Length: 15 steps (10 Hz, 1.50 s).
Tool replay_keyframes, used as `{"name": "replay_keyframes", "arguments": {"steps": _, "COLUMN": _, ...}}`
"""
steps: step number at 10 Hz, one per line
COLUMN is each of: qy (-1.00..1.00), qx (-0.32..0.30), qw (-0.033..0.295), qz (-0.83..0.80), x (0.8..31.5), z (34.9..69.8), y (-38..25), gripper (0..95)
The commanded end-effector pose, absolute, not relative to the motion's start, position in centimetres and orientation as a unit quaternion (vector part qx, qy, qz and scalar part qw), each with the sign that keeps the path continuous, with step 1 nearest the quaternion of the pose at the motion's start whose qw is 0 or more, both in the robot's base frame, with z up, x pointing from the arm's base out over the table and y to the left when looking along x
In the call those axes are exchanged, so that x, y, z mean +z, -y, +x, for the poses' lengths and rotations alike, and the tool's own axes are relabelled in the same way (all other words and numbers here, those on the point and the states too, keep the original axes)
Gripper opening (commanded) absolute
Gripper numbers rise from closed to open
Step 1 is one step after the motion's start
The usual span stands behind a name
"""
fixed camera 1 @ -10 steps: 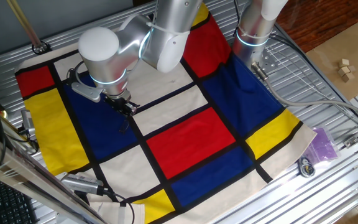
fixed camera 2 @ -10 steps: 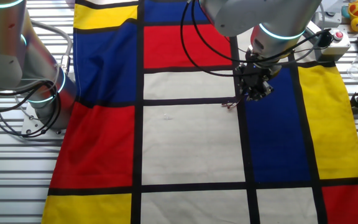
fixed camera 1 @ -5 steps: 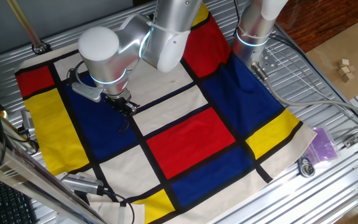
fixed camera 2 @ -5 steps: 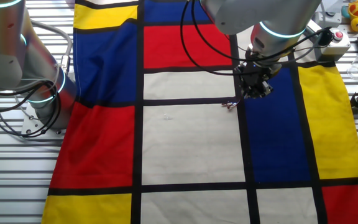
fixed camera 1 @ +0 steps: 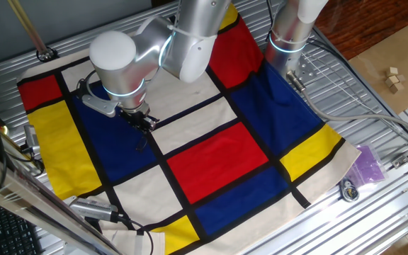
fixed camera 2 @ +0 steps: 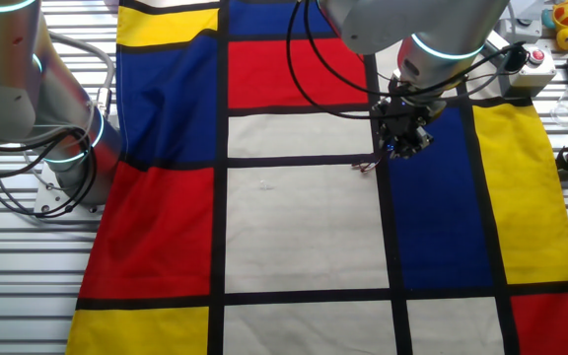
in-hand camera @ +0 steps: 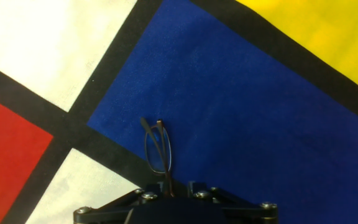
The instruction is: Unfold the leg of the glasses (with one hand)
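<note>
We see an arm (fixed camera 1: 183,42) of smooth silver-grey shells with rounded white joint caps and thin glowing cyan rings at the joints. Black cables loop from its wrist. Its end effector (in-hand camera: 176,202) is a black block with silver screw heads along the top edge.

Opposite high views; close hand view

We see a colour-block cloth (fixed camera 1: 218,159) covering the ribbed metal worktop (fixed camera 1: 374,106), a purple object, perhaps a bag (fixed camera 1: 368,164), by its edge, and small wooden blocks (fixed camera 1: 394,78) beyond.
</note>
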<state>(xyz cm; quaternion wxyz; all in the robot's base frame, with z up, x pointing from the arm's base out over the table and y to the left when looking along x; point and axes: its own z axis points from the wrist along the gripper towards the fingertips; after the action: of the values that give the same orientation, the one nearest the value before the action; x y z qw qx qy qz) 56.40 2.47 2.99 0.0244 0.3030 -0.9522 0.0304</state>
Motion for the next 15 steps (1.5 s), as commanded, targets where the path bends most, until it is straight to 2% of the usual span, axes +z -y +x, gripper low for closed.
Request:
{"name": "replay_keyframes", "arguments": {"steps": 1, "qy": 0.953, "qx": 0.032, "qw": 0.023, "qz": 0.301, "x": 2.78, "z": 56.25, "y": -2.57, "gripper": 19.0}}
{"name": "replay_keyframes", "arguments": {"steps": 4, "qy": 0.953, "qx": 0.033, "qw": 0.023, "qz": 0.3, "x": 2.64, "z": 56.27, "y": -2.54, "gripper": 19.0}}
{"name": "replay_keyframes", "arguments": {"steps": 5, "qy": 0.953, "qx": 0.033, "qw": 0.023, "qz": 0.3, "x": 2.62, "z": 56.27, "y": -2.53, "gripper": 0.0}}
{"name": "replay_keyframes", "arguments": {"steps": 15, "qy": 0.956, "qx": 0.032, "qw": 0.024, "qz": 0.292, "x": 2.81, "z": 56.23, "y": -2.58, "gripper": 0.0}}
